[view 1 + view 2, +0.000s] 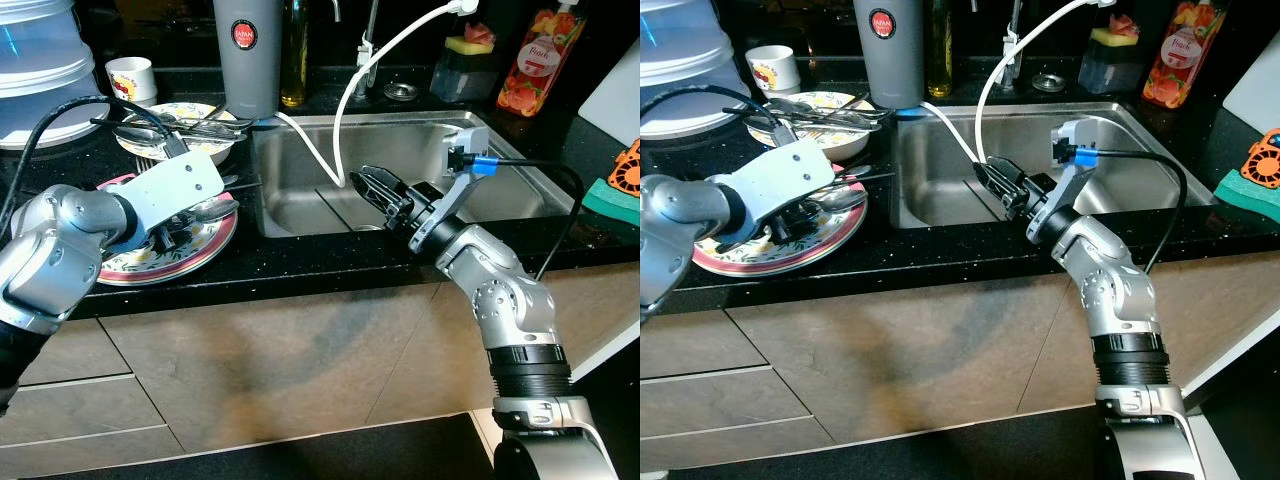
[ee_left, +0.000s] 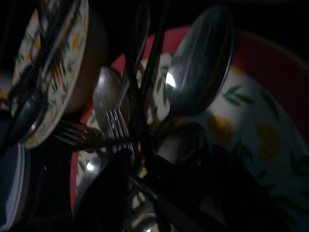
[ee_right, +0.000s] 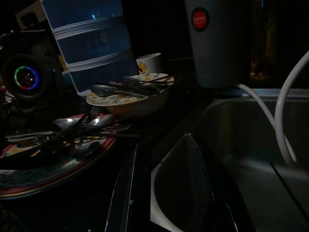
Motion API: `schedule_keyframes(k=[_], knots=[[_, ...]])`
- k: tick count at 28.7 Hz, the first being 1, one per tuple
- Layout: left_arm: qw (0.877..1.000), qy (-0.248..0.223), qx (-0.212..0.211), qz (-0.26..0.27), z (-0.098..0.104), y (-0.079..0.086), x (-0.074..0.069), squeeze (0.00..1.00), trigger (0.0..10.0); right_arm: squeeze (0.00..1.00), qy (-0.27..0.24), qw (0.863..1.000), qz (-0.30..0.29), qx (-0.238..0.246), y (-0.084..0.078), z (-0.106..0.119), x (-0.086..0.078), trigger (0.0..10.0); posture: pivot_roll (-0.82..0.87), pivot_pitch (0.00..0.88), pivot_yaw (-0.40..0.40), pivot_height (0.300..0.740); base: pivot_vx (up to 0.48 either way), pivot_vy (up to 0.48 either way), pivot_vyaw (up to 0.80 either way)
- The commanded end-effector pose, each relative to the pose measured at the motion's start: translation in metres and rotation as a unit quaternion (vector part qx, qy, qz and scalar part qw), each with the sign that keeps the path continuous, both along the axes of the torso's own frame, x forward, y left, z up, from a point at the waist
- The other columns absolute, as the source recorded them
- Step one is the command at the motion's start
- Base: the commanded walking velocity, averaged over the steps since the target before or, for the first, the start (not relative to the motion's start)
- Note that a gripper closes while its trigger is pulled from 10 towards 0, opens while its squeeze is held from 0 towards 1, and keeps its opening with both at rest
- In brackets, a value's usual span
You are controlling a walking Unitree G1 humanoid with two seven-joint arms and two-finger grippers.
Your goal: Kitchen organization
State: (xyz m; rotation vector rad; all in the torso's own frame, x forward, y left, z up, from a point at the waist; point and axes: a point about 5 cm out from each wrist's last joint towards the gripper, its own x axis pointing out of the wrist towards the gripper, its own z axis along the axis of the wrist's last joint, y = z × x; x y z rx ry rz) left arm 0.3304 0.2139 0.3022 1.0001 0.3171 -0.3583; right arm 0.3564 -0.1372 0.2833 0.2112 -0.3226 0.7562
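A red-rimmed plate (image 1: 218, 243) with a lemon pattern lies on the black counter left of the sink. Several spoons (image 2: 198, 63) and a fork (image 2: 116, 128) rest on it. My left gripper (image 1: 170, 237) is down on this plate among the cutlery handles, its tips lost in the dark pile. Behind it stands a patterned bowl (image 1: 190, 152) with more cutlery (image 1: 165, 128) across it. My right gripper (image 1: 373, 186) hovers over the steel sink (image 1: 300, 200), open, pointing toward the plates with nothing between its fingers (image 3: 200, 183).
A white hose (image 1: 338, 140) hangs from the tap into the sink beside my right gripper. A grey tumbler (image 1: 247, 50), a mug (image 1: 131, 78) and a stacked blue container (image 1: 35, 70) stand at the back left. A juice bottle (image 1: 540, 60) and a green sponge (image 1: 610, 200) are right of the sink.
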Motion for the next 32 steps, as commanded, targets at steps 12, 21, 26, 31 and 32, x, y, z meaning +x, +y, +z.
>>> schedule_keyframes(k=[12, 21, 26, 31, 32], knots=[[1.000, 0.006, 0.000, 0.011, -0.008, 0.004, 0.005, 0.00, 0.0, 0.00, 0.002, 1.000, 0.005, -0.004, 0.001, 0.004, 0.002, 10.0, -0.02, 0.165, -0.050, 0.740, 0.000, 0.000, 0.00], [0.999, -0.014, -0.031, -0.012, -0.001, -0.009, 0.006, 0.00, 0.0, 0.00, 0.002, 1.000, 0.003, -0.006, 0.000, 0.004, 0.002, 10.0, -0.02, 0.166, -0.050, 0.740, 0.000, 0.000, 0.00], [0.996, -0.004, -0.074, -0.057, 0.000, -0.033, 0.002, 0.00, 0.0, 0.00, 0.002, 1.000, 0.001, -0.007, 0.000, 0.004, 0.002, 10.0, -0.02, 0.165, -0.051, 0.740, 0.000, 0.000, 0.00], [0.988, 0.012, -0.120, -0.095, -0.003, -0.059, -0.002, 0.00, 0.0, 0.00, 0.001, 1.000, 0.001, -0.007, 0.000, 0.005, 0.002, 10.0, -0.02, 0.164, -0.050, 0.740, 0.000, 0.000, 0.00], [0.987, 0.012, -0.124, -0.098, -0.003, -0.061, -0.002, 0.00, 0.0, 0.00, 0.001, 1.000, 0.001, -0.007, 0.000, 0.004, 0.002, 10.0, -0.02, 0.163, -0.048, 0.740, 0.000, 0.000, 0.00]])
